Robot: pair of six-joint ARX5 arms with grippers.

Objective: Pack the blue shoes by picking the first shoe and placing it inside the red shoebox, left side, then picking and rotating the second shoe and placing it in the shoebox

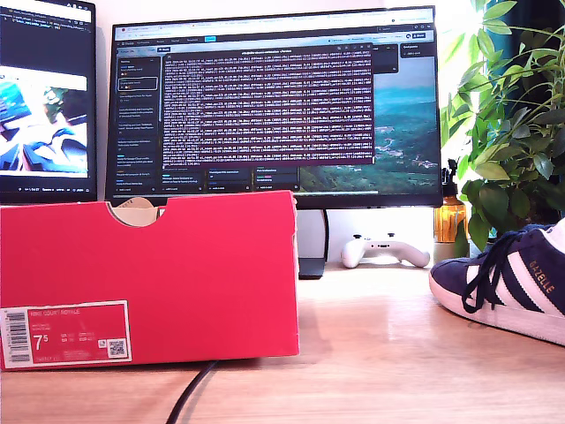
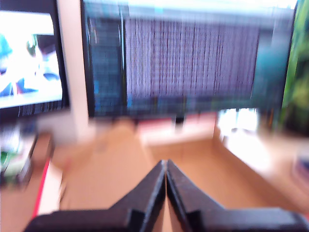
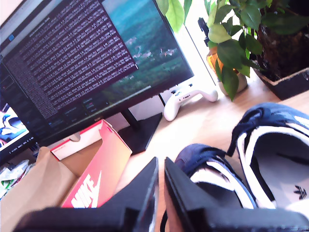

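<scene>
Currently both blue shoes (image 3: 251,159) lie on the surface at the second wrist view's lower right, outside the red shoebox (image 1: 150,283). Soft suede should yield; the firmer heel collar seems best gripped. Both sets of fingers are closed, empty.

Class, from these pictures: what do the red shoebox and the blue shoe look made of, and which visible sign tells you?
The red shoebox: likely cardboard, matte red; flat panels, cut notch, printed label. The blue shoe: probably suede upper, a soft non-shiny navy nap, with smooth white stripes and a white, perhaps rubber, sole.
</scene>
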